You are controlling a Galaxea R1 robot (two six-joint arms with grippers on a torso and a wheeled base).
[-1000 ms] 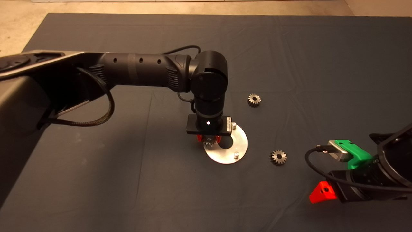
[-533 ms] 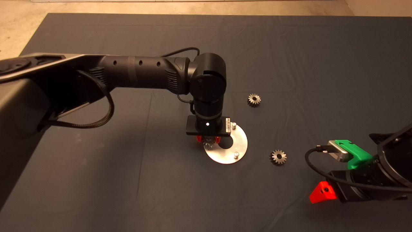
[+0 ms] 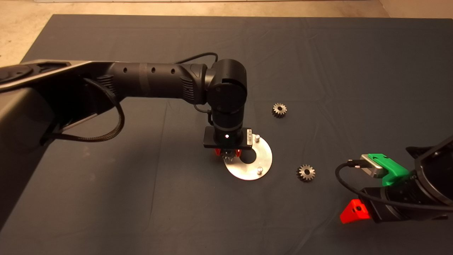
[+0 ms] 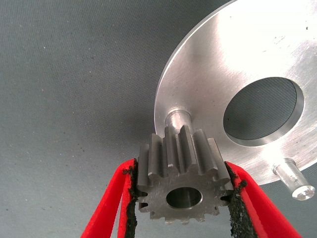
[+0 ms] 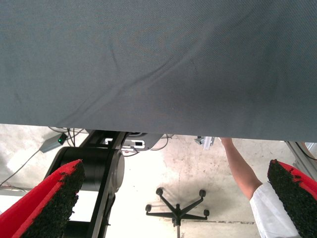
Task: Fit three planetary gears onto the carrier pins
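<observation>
Over the left edge of the disc (image 3: 252, 166), your left gripper (image 3: 228, 153) points straight down with its jaws clamped on one planetary gear (image 4: 182, 179), the black pads pressed against its teeth on either side. Your left wrist view shows that gear held just above a carrier pin (image 4: 178, 120), its bore not yet on the stud; a second pin (image 4: 293, 180) stands clear beside the disc's large centre hole. From above you can see the two free pins, one at the disc's far edge (image 3: 257, 136) and one at its near edge (image 3: 259, 170). Two more gears lie flat on the mat (image 3: 141, 198): one beyond the disc to the right (image 3: 279, 109), the other just right of the disc (image 3: 306, 173). Your right gripper (image 3: 364, 198) waits at the lower right edge, its jaws spread wide and holding nothing. Past the mat's edge, its wrist view catches a person's arm (image 5: 242, 171) and a chair base (image 5: 177, 206).
</observation>
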